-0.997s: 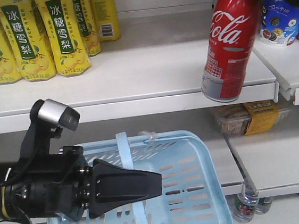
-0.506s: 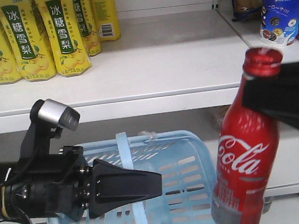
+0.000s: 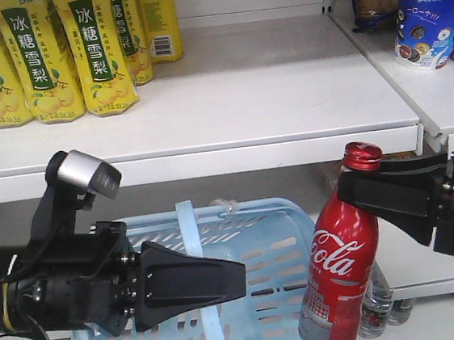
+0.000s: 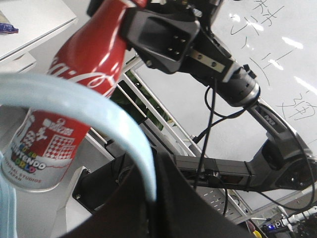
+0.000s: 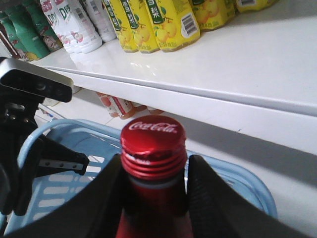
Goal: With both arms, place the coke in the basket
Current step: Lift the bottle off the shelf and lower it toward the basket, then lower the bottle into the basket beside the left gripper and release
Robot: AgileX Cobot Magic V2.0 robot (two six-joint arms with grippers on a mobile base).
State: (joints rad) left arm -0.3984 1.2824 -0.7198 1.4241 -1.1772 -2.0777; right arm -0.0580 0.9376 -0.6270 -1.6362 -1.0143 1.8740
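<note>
The left gripper [image 3: 226, 277] lies level across the front of the basket [image 3: 278, 250], its black wedge pointing toward the right. The thin pale handle [image 3: 190, 231] crosses that wedge, and in the left wrist view the handle curves down into the dark fingers, so this gripper is pressed together on the handle. A silver-topped cylinder [image 3: 87, 172] sits on a bracket above its wrist. The right gripper [image 3: 358, 193] reaches in from the right edge and pinches the coke [image 3: 339, 268] at the neck, just under the red screw cap [image 5: 153, 141]. The right wrist view shows one finger on each side of the neck. The coke hangs from this grip, slightly tilted, cap toward the right and base toward the lower left. Its base touches no surface in the left wrist view. In the front view its lower body overlaps the right wall of the basket; whether it is inside that wall or in front of it cannot be told. The basket is light blue with slotted sides and sits below the white shelf [image 3: 246, 119]. Yellow drink bottles [image 3: 37, 60] stand at the left of that shelf. A blue snack tub [image 3: 431, 23] stands on the neighbouring shelf at upper right.
</note>
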